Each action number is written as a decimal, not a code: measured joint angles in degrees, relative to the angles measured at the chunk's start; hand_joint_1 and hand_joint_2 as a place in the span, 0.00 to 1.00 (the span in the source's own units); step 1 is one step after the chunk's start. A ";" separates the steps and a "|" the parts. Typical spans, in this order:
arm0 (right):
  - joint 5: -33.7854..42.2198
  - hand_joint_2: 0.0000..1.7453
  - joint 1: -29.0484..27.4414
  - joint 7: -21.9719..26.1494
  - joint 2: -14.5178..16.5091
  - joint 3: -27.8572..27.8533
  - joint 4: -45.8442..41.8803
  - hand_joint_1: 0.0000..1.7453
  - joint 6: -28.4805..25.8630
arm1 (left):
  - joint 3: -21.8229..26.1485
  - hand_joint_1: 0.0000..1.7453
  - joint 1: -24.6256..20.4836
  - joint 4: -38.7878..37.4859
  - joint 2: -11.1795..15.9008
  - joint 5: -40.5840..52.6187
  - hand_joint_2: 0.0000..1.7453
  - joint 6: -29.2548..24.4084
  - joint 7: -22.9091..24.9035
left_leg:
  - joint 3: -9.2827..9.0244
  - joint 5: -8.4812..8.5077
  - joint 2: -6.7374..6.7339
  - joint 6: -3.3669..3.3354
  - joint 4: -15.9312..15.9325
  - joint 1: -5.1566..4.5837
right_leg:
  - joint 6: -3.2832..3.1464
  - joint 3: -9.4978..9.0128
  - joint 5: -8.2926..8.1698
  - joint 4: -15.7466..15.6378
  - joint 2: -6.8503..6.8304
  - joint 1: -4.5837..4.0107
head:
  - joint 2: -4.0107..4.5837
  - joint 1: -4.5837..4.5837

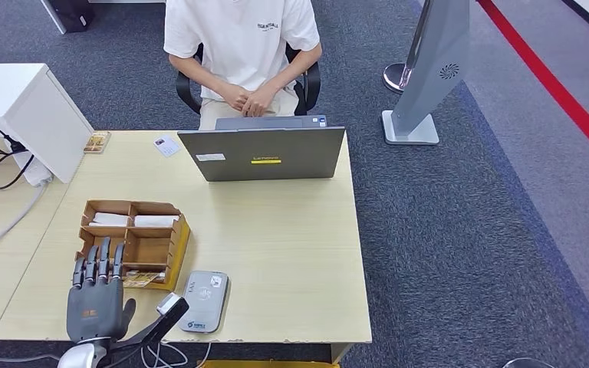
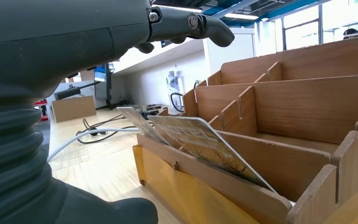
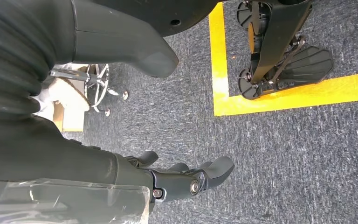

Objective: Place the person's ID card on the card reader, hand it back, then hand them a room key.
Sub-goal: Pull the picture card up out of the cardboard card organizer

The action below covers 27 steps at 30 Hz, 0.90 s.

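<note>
The left hand hovers flat over the near left part of the tabletop, its fingers stretched out, apart and released, holding nothing. Their tips reach over the near edge of the wooden organizer box. In the left wrist view the fingers arch above the box's front compartment, clear of the room key cards that lean tilted there; the cards are thin and pale-edged, with a brownish printed face. In the head view those cards show as a patterned sliver at the box's near side, just beside the fingertips.

Just right of the hand lies the card reader, a flat grey pad with rounded corners and small markings on top, next to the box's near right corner.

The right hand hangs over grey carpet beside a yellow floor line, fingers stretched open, grasping nothing.

Farther back, the box's rear compartments hold white slips. Beyond stands an open grey laptop, its lid back towards the robot. To its left, near the far edge, lies the ID card, small, whitish, with a dark spot, well apart from the left hand. A person in a white shirt sits behind the laptop, hands clasped.
</note>
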State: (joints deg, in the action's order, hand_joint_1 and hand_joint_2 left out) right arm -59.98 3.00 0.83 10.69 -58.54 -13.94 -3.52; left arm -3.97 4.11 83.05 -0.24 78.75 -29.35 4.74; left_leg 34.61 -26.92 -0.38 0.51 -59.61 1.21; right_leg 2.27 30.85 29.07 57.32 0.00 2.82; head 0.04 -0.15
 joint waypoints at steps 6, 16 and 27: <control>0.00 1.00 0.00 0.00 0.00 0.00 0.00 0.00 0.00 | -0.05 0.75 -0.25 0.03 0.09 0.00 1.00 -0.02 0.02 | 0.00 0.00 0.00 0.00 0.00 0.00 | 0.00 0.00 0.00 0.00 0.00 0.00 | 0.00 0.00; -0.04 1.00 -0.01 0.04 0.00 0.01 0.00 0.00 0.17 | -0.05 1.00 -0.24 0.50 0.65 -0.45 1.00 0.05 -0.18 | 0.00 0.00 0.00 0.00 0.00 0.00 | 0.00 0.00 0.00 0.00 0.00 0.00 | 0.00 0.00; -0.21 1.00 -0.01 0.45 0.00 -0.01 0.00 0.00 0.35 | -0.09 1.00 -0.21 0.57 1.19 -1.90 1.00 1.08 -0.66 | 0.00 0.00 0.00 0.00 0.00 0.00 | 0.00 0.00 0.00 0.00 0.00 0.00 | 0.00 0.00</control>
State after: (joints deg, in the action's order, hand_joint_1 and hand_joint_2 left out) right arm -60.18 2.99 1.28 10.69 -58.55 -13.94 -3.17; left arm -4.07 3.90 83.62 0.95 76.86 -28.28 4.09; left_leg 34.61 -26.92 -0.38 0.51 -59.61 1.21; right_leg 2.27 30.85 29.07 57.32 0.00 2.82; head 0.04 -0.15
